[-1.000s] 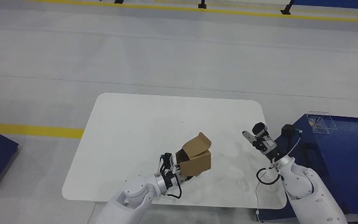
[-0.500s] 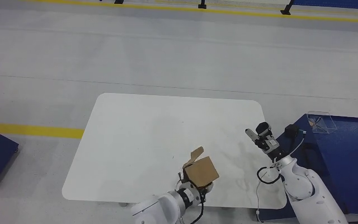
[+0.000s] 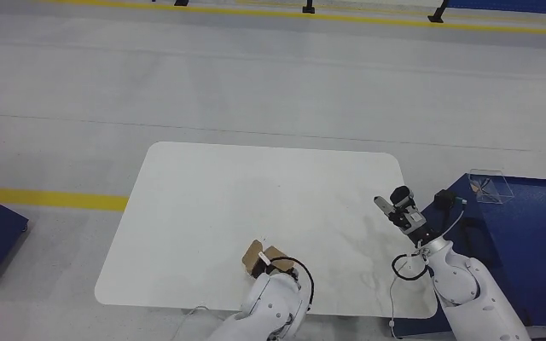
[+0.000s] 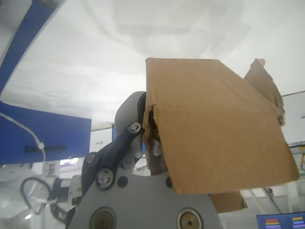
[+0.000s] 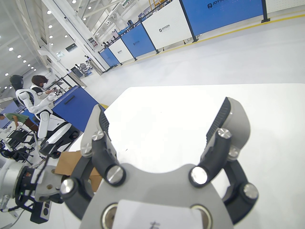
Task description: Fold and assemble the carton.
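Note:
A brown cardboard carton [image 4: 214,129] with a loose flap [image 4: 264,84] hangs over the white table [image 3: 256,187], and my left gripper [image 4: 152,134] is shut on one of its walls. From above, the carton [image 3: 254,254] pokes out from under the left wrist near the table's front edge, mostly hidden by the arm. The right wrist view shows the carton [image 5: 69,160] low beside the left wrist. My right gripper [image 5: 164,117] is open and holds nothing. It hovers near the table's right edge [image 3: 399,205], well apart from the carton.
A blue cabinet [image 3: 503,222] stands just right of the table, with a clear plastic box [image 3: 488,183] on top. Another blue unit [image 3: 8,226] sits at the far left. Bare floor lies beyond the table.
The left arm has lowered the carton and swung it a little to the left, turning it so the wrist now covers it. The right gripper shifted slightly right, then held.

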